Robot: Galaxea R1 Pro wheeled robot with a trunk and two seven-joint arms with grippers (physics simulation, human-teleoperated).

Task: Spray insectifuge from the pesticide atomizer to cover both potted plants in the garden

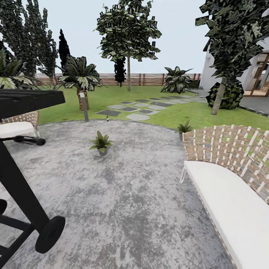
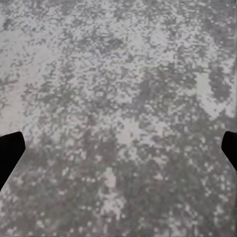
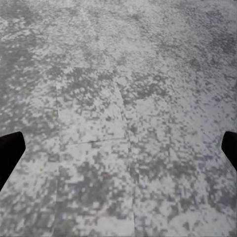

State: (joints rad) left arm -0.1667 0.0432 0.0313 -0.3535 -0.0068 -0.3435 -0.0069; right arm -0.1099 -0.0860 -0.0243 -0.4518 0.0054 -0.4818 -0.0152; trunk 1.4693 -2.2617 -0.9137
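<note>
Pesticide atomizer [image 1: 107,119]: you have it far ahead in the head view, a tiny dark upright shape at the far rim of the patio, just beside the grass and the first stepping stones. It is too small to make out its trigger head.
Potted plants: the nearer potted plant [image 1: 101,143] stands in a grey pot on the patio, ahead of you and a little left of centre, with broad green leaves. The second potted plant [image 1: 184,128] sits at the patio's right edge, just behind the wicker sofa's corner, partly hidden by it.
Patio [image 1: 123,194]: mottled grey stone spreads beneath you and out to the lawn [image 1: 179,112].
Left hand [image 2: 118,148]: your left wrist view shows two dark fingertips [image 2: 10,150] at opposite edges of the picture, spread wide, with bare patio stone between them and nothing held.
Right hand [image 3: 118,148]: the same here, its fingertips [image 3: 11,148] set far apart over grey paving with a joint line, nothing in its grasp.
Wicker sofa [image 1: 231,179]: close on your right, white cushion, woven back.
Black grill [image 1: 26,157]: close on your left, wheeled, its lid near the top of a wicker chair [image 1: 18,125].
Background: wooden slat fence [image 1: 145,79], trees, stepping stones [image 1: 138,108] running toward a house at the right.
</note>
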